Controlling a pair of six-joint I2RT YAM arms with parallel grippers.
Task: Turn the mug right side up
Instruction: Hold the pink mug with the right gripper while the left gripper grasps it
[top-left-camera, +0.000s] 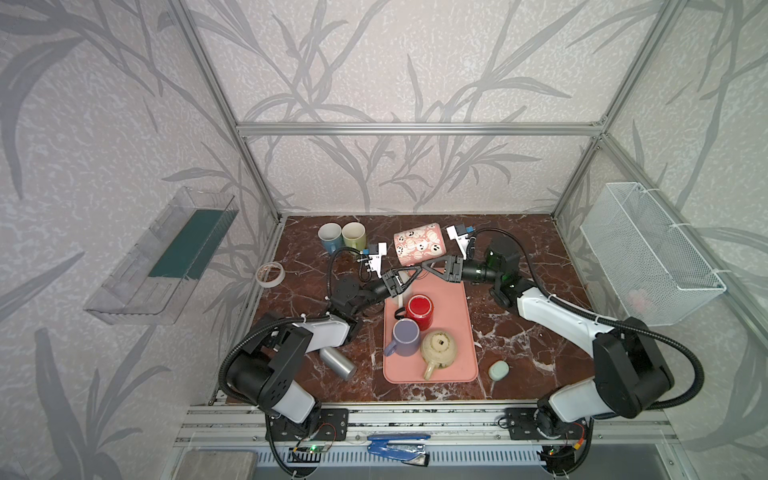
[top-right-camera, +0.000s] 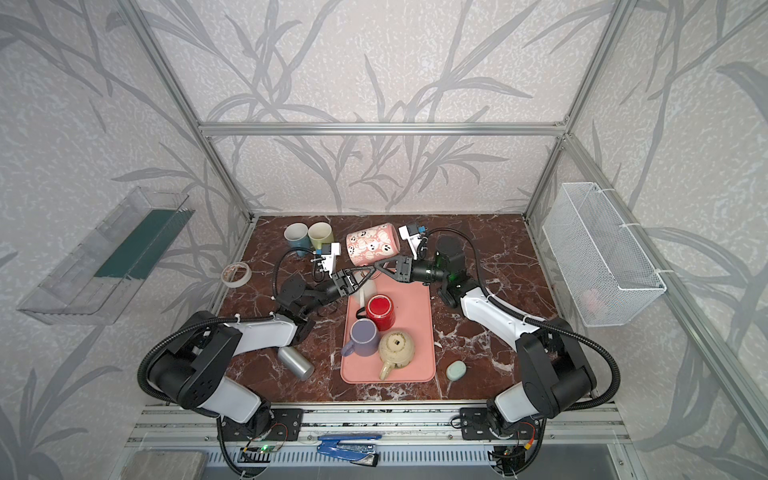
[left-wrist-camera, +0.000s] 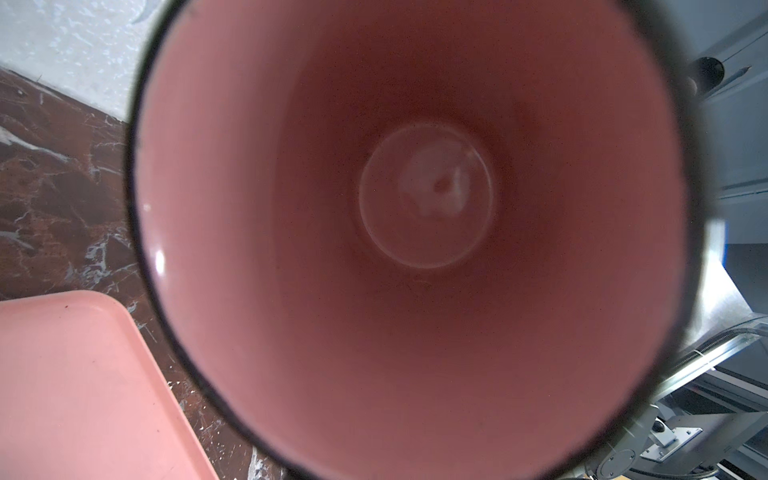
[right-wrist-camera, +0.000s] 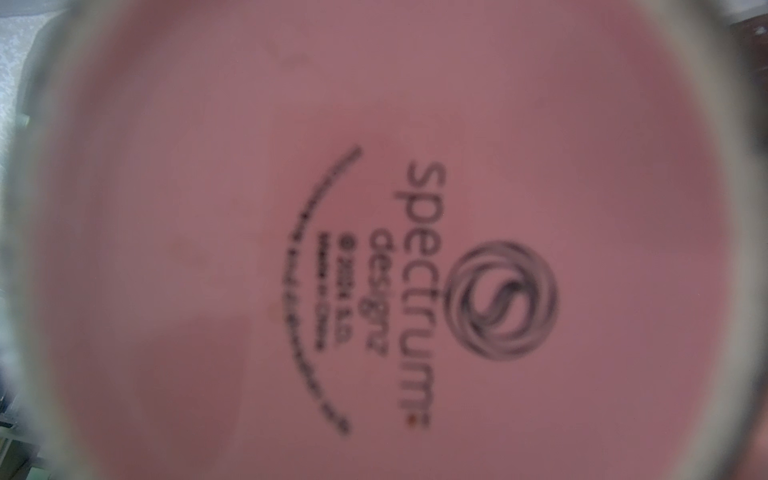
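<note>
Clear shelf (top-left-camera: 166, 257) hangs on the left wall. Tape roll (top-left-camera: 270, 274) lies flat at the left edge of the table (top-left-camera: 540, 332). Behind it, a blue mug (top-left-camera: 329, 237) and a yellow mug (top-left-camera: 354, 235) stand upright and touching in the back left corner. Metal can (top-left-camera: 337, 363) lies on its side near the front, beside the left arm. Left gripper (top-left-camera: 417, 272) reaches toward the middle and meets the lower edge of the pink mug (top-left-camera: 417, 248) at its open end. The left wrist view looks straight into the mug's pink inside (left-wrist-camera: 415, 208). The contact point is hidden under the mug, so I cannot tell whether this gripper is closed or holds anything. In both top views the pink mug is off the table and on its side, above the back end of the tray (top-left-camera: 455, 307), mouth to the left, base to the right. Right gripper (top-left-camera: 428, 265) comes in from the base end, its tip just beside the left one, jaws pinched together on the mug's lower side; the gripped part is hidden. The right wrist view is filled by the blurred base (right-wrist-camera: 374, 249) with a maker's stamp. On the tray, back to front, a red mug (top-left-camera: 420, 311), purple mug (top-left-camera: 406, 337) and beige teapot (top-left-camera: 439, 349) sit close together. A small green object (top-left-camera: 498, 370) lies on the table right of the tray. Wire basket (top-left-camera: 648, 253) hangs on the right wall.
</note>
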